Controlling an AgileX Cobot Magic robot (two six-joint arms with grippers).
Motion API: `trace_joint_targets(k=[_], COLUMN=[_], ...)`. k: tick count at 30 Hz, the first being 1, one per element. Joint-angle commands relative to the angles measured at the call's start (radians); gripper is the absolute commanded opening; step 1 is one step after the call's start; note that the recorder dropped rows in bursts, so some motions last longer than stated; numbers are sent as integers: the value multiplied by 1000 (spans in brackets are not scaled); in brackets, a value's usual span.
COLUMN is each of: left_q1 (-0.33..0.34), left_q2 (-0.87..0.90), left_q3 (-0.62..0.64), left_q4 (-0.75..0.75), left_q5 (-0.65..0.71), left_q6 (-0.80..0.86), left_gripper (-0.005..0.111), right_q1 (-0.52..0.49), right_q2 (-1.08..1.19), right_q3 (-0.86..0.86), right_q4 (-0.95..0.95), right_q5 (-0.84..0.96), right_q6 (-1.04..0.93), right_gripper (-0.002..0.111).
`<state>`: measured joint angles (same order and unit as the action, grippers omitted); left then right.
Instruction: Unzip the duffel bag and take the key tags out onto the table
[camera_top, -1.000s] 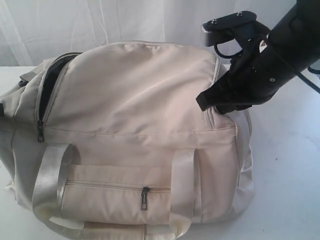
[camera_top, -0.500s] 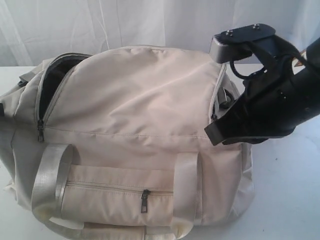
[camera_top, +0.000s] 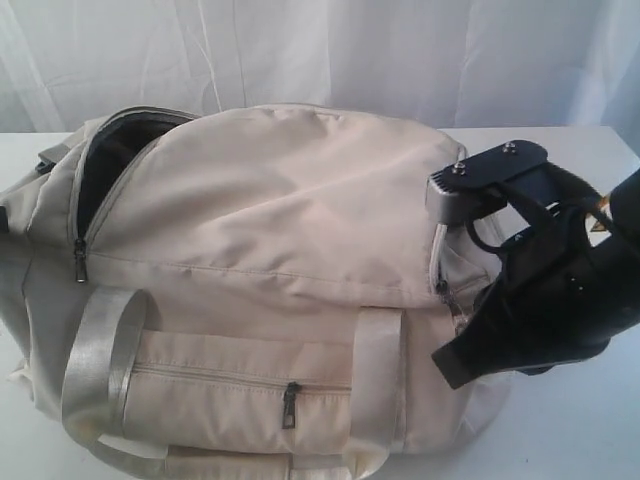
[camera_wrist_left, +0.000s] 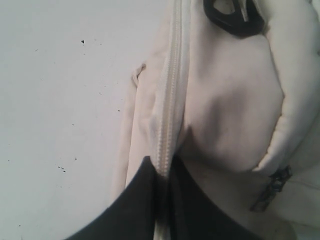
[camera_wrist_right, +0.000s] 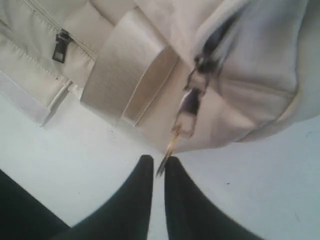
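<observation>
The cream duffel bag (camera_top: 270, 200) lies on the white table (camera_top: 575, 420). Its main zip gapes at the left end (camera_top: 105, 170), showing a dark inside. My right gripper (camera_top: 447, 366) hangs low at the bag's right end. In the right wrist view its fingers (camera_wrist_right: 159, 162) stand a narrow gap apart, with the tip of the pale brassy zip pull (camera_wrist_right: 190, 107) dangling between them. My left gripper (camera_wrist_left: 160, 167) is shut on the bag's zip seam (camera_wrist_left: 170, 90); it does not show in the exterior view. The key tags are hidden.
Pale webbing handles (camera_top: 95, 360) and a front pocket with its own zip pull (camera_top: 290, 403) face the camera. A white curtain (camera_top: 320, 50) hangs behind. Bare table (camera_wrist_left: 60, 100) lies beside the bag's left end.
My right gripper has travelled down and to the right round the bag's right end, drawing the zip pull with it. Its fingers have parted slightly.
</observation>
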<state>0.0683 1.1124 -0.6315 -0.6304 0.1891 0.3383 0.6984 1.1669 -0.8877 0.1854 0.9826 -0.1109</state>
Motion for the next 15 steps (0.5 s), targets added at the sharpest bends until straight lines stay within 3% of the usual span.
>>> trace_joint_targets(k=[1,3,5,9,15], left_q1=[0,0,0,0,0], left_q2=[-7,-7,-7,-7,-7], left_q3=[1,1,1,1,1], left_q4=[-12,-12,-12,-12,-12], left_q5=[-4,-4,-2,-2,3], left_q6=[1,1,1,1,1], left_gripper=[0,0,0,0,0], right_q1=[8,8,8,-18,-184], right_q2=[-18,-18,-18,10,179], right_q3=[-71,-112,-154,-242,-368], right_q4=[-4,-17,-64,-228,-185], right_q5=[6,-13,-33,-107,-170], right_q6=[17,50,111,235,246], right_gripper=[40,66,77,70,70])
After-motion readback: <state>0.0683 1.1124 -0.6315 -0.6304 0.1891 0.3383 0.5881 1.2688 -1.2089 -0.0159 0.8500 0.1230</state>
